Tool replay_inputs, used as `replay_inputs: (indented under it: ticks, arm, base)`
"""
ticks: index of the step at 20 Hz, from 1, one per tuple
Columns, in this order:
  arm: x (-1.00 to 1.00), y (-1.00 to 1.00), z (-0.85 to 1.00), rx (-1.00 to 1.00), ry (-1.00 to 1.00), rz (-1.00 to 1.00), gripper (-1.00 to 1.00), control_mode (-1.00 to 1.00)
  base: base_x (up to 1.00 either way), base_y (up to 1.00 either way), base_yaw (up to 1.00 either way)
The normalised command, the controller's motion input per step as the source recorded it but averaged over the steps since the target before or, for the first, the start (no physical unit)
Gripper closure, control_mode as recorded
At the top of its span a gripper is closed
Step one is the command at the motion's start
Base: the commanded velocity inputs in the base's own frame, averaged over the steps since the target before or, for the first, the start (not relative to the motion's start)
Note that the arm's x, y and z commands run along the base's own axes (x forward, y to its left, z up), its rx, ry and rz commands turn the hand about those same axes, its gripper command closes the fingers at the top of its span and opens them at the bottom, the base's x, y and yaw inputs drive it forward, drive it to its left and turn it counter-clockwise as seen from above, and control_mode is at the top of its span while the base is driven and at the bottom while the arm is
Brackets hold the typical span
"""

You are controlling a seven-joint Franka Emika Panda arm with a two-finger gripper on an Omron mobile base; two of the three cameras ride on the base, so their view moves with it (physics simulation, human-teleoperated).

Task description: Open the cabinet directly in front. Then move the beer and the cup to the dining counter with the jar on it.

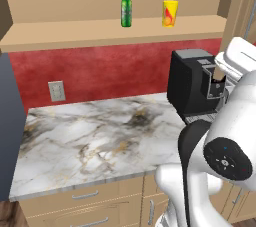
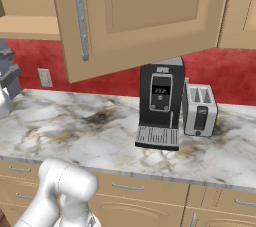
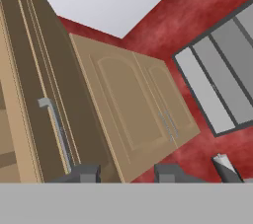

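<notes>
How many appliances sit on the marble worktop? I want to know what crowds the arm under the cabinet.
2. A black coffee machine stands under the open cabinet door, and a silver toaster stands close beside it on its right. More may sit outside the views.

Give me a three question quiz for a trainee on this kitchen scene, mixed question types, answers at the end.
1. True or false: the cabinet door stands open.
2. On the shelf in the left base view, which is taller: A the beer, B the cup?
3. Fill in: beside the coffee machine on the worktop stands a ____.

Key: 1 true. 2 A. 3 toaster.
</notes>
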Motion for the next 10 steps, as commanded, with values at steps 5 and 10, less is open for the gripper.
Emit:
replay_inputs:
  ticks: [5,10]
  arm:
    - [0.00,0.62,0.00,-0.07,-0.02,0.00,-1.00,-1.00]
    - [0.00,0.27,0.00,-0.02,-0.04,0.00,-1.00,-1.00]
  base:
    - [0.00,0.00,0.00]
    - [0.00,0.00,0.00]
